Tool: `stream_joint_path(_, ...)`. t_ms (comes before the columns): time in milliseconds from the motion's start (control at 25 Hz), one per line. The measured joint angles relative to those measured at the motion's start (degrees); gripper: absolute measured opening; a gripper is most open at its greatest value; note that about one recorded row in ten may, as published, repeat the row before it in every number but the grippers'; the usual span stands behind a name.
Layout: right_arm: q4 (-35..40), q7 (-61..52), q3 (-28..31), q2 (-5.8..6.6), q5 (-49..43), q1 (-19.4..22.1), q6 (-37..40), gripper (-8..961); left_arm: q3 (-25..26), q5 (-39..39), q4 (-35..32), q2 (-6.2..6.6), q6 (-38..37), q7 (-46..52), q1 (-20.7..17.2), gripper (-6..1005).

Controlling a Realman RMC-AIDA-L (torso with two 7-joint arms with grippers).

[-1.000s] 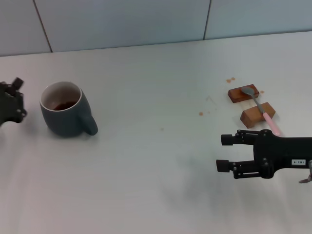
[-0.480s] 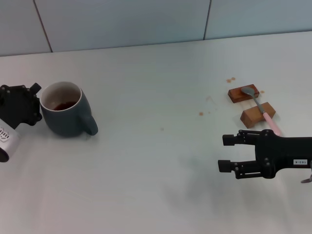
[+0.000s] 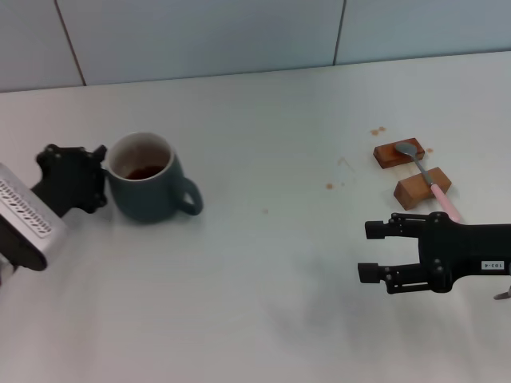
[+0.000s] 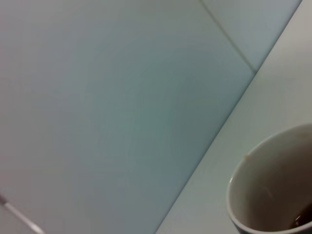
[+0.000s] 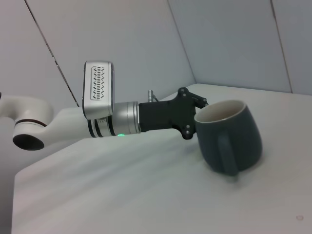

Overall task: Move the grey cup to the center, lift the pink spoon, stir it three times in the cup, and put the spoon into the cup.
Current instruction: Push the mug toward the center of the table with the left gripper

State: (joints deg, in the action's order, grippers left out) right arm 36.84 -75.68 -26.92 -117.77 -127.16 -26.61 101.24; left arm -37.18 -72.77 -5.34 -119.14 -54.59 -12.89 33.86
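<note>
The grey cup stands left of the table's middle with dark liquid inside and its handle pointing right. It also shows in the left wrist view and the right wrist view. My left gripper is pressed against the cup's left side, also seen in the right wrist view. The pink spoon lies across two brown wooden blocks at the right. My right gripper is open and empty, hovering just in front of the spoon's pink handle end.
Two brown wooden blocks hold the spoon up off the white table. Small brown drops mark the table near them. A tiled wall runs along the back edge.
My left arm has come in from the left edge, met the cup and moved it to the right toward the middle. The right arm has stayed in place.
</note>
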Motion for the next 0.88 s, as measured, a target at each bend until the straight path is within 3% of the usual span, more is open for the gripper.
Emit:
stream_joint_path(720,-0.42,-0.49,0.03,-0.32,0.25,0.11,0.02,807,0.17,-3.74,13.09,-0.04,-3.45,-0.07,7.40,-1)
stream_joint_path(840,-0.49,-0.64,0.12,-0.45,0.31,0.08,0.13,807,3.48,-8.94,15.72,-0.04,-4.12,0.02,8.74,-1)
stream_joint_path(880,-0.54,-0.70,0.34,-0.49,0.49,0.08,0.29,807,6.88,-12.09,16.91,-0.04,-4.44,0.10,8.81,-1)
